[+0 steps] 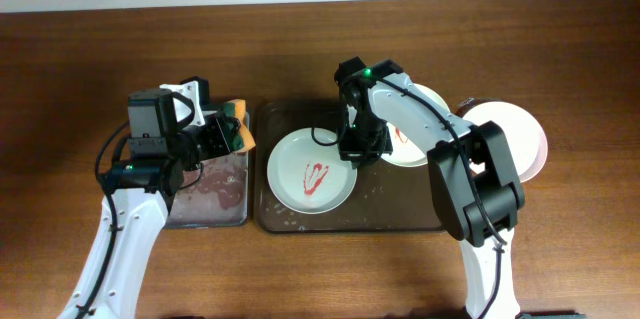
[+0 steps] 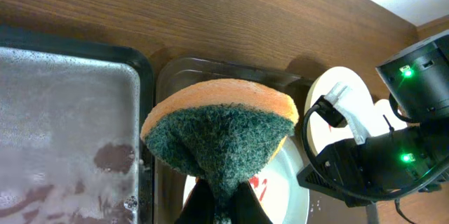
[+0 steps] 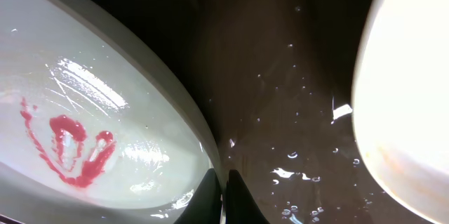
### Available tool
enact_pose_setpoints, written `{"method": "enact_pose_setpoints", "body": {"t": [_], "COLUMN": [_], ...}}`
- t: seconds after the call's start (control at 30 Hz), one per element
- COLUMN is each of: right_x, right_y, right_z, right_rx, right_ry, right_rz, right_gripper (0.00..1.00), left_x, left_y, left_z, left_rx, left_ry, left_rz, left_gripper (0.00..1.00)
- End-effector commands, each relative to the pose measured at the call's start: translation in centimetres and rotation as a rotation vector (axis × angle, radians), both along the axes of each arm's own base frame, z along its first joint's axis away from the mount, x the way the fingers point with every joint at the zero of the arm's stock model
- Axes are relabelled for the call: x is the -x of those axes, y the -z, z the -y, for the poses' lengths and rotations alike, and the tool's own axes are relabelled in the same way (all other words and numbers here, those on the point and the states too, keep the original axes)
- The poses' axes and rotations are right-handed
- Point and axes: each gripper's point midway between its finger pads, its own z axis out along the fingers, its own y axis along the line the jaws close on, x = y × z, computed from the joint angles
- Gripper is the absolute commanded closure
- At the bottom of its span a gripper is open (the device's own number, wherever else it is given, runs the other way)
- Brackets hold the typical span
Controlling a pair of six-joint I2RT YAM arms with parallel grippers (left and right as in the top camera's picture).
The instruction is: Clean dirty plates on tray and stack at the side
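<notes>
Two plates [image 1: 312, 171] on tray [image 1: 400, 215] | gap between | right jaws at rim

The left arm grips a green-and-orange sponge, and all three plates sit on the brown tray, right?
No. The overhead view shows only two plates on the brown tray; the third plate lies on the table beside it. The left gripper does hold the sponge.

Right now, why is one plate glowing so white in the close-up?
Right wrist view: the right-hand plate is blown out by light, and glare streaks the saucy plate. Left wrist view: the sponge looms large, close to the lens. Overhead view: even light, clear.
</notes>
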Motion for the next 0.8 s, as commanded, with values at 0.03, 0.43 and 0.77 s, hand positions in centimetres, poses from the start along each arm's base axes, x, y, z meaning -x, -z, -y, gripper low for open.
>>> {"method": "enact_pose_setpoints", "body": {"t": [0.03,0.43,0.77], "right_x": [0.0,0.1,0.2], "right_y": [-0.1,-0.1,-0.2], "right_z": [0.3,0.4,0.4], "right_rx": [0.006,0.007,0.010], "right_ry": [0.016,0.016,0.015], "right_rz": [0.001,0.000,-0.007], "right_gripper": [0.96,0.96,0.96], "left_x": [0.0,3.0,2.1], "left_y": [-1.1,7.0,4.9], "left_z": [0.0,-10.0,0.3], "left_rx": [-0.038,-0.544,-0.364], "left_ry": [0.054,-0.265,0.037], "left_rz": [0.066,-0.274,-0.208], "left_gripper": [1.00,1.00,1.00]}}
